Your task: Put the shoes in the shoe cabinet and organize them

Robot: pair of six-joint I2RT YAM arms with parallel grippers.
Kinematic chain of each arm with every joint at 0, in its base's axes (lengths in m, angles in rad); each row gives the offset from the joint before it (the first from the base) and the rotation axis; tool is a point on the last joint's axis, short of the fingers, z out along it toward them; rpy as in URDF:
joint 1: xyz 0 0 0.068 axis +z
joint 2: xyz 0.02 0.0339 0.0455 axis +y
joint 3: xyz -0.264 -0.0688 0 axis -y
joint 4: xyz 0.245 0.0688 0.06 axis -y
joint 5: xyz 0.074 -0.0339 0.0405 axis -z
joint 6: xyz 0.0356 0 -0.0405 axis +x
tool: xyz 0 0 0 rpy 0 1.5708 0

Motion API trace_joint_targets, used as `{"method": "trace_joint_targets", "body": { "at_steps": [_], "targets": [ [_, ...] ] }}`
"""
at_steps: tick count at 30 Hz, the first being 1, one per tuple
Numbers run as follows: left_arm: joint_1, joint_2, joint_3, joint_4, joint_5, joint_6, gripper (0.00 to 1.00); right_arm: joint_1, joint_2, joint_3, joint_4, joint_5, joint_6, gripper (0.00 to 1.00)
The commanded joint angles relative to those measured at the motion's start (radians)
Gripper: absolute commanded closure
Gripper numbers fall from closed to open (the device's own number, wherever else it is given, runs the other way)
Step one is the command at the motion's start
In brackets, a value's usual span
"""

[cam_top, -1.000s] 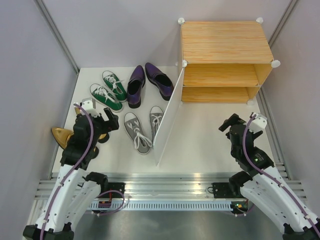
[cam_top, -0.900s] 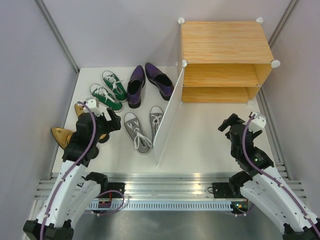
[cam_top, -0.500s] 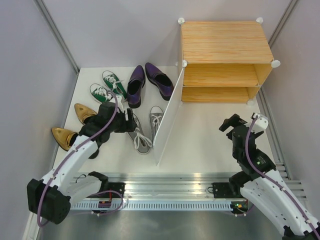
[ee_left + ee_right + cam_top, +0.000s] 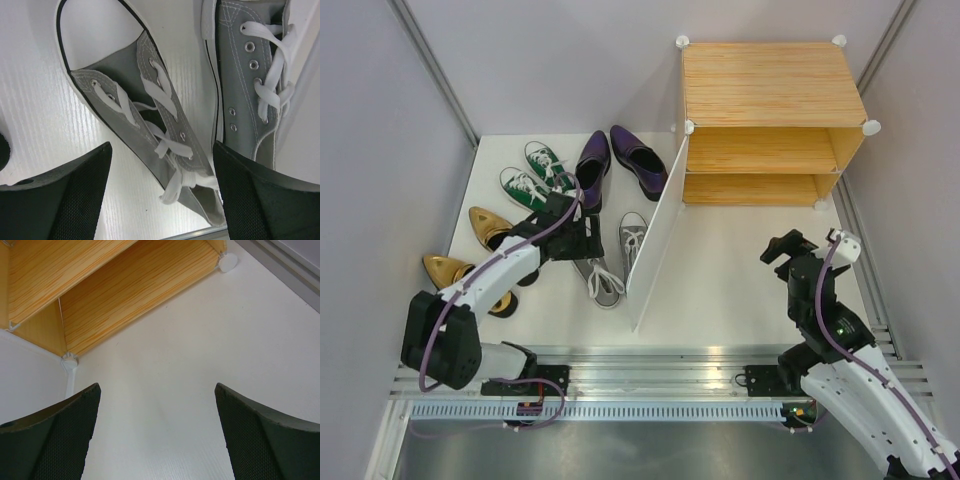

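My left gripper (image 4: 586, 240) is open and hovers over the toe end of the left grey sneaker (image 4: 599, 277). In the left wrist view, that sneaker (image 4: 145, 125) lies between my spread fingers (image 4: 65, 200), with the second grey sneaker (image 4: 250, 75) to its right. Green sneakers (image 4: 527, 190), purple dress shoes (image 4: 591, 165) and gold shoes (image 4: 487, 224) lie on the table's left side. The bamboo shoe cabinet (image 4: 770, 110) stands at the back right with both shelves empty. My right gripper (image 4: 782, 250) is open and empty in front of it; the cabinet also shows in the right wrist view (image 4: 125, 290).
The white door panel (image 4: 655, 240) stands open, angled toward the front, right beside the grey sneakers. Grey walls (image 4: 380, 150) enclose the table on the left and right. A metal rail (image 4: 650, 365) runs along the near edge.
My left arm has swung from over the gold shoes to the right and forward, until its gripper is above the grey sneakers. The right arm has barely moved.
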Motion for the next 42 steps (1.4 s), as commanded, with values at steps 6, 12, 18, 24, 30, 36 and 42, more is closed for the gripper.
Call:
{"method": "trace_joint_targets", "body": {
  "at_steps": [6, 12, 18, 24, 30, 36, 42],
  "targets": [
    [0.000, 0.197, 0.082, 0.031, 0.001, -0.020, 0.21, 0.003, -0.031, -0.011, 0.040, -0.007, -0.017, 0.02],
    [0.000, 0.185, 0.076, 0.027, 0.016, 0.000, 0.84, 0.003, -0.046, -0.019, 0.044, -0.007, -0.017, 0.02],
    [0.000, 0.055, 0.066, -0.007, -0.011, 0.012, 0.98, 0.003, -0.040, -0.022, 0.049, -0.010, -0.020, 0.02],
    [0.000, -0.241, 0.152, -0.113, -0.161, 0.009, 0.98, 0.003, -0.026, -0.010, 0.050, -0.030, -0.045, 0.02],
    [-0.009, -0.348, 0.499, -0.230, -0.143, -0.020, 0.98, 0.003, -0.083, 0.024, 0.053, -0.096, -0.091, 0.02],
    [-0.237, -0.150, 0.923, -0.340, -0.266, -0.008, 0.98, 0.003, -0.198, 0.047, 0.038, -0.114, -0.088, 0.02],
    [-0.565, 0.117, 1.282, -0.377, -0.457, 0.074, 0.98, 0.003, -0.258, 0.096, -0.075, 0.005, 0.001, 0.06]
  ]
}}
